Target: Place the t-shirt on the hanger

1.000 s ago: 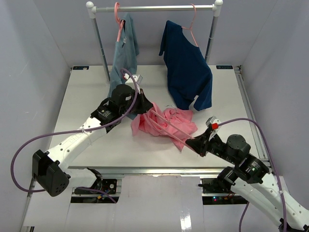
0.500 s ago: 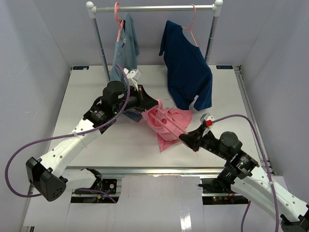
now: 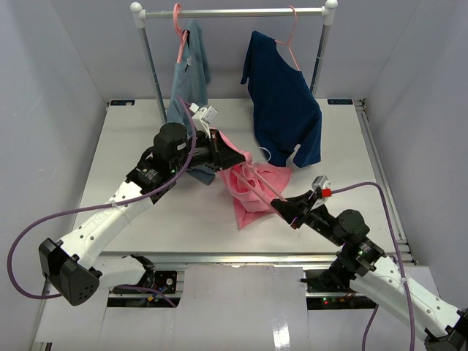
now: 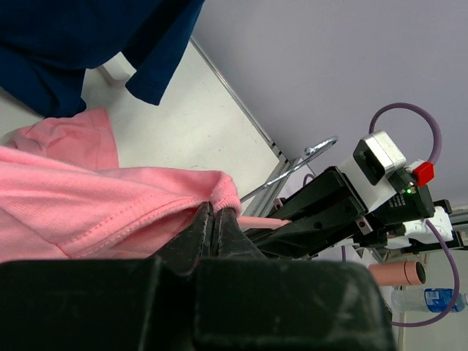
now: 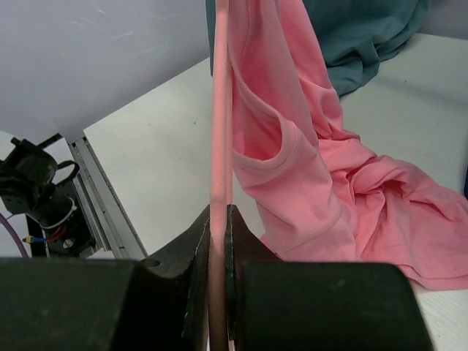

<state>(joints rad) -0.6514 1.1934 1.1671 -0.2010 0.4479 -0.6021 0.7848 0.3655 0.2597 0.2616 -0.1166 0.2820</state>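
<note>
Here we go: left pincer [image 4: 214, 219] pinched shut on the t-shirt [image 3: 257, 191], right pincer [image 5: 218, 219] clamped on the hanger [image 5: 219, 110], both just in front of the navy shirt [image 3: 281, 110].

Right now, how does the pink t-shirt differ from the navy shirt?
The navy shirt hangs full length from the rail; the pink t-shirt is bunched up low at the table. No gripper touches the navy shirt; the pink t-shirt's edge is pinched in the shut left gripper, while the right gripper clamps the hanger alongside it. Both are plain.
</note>
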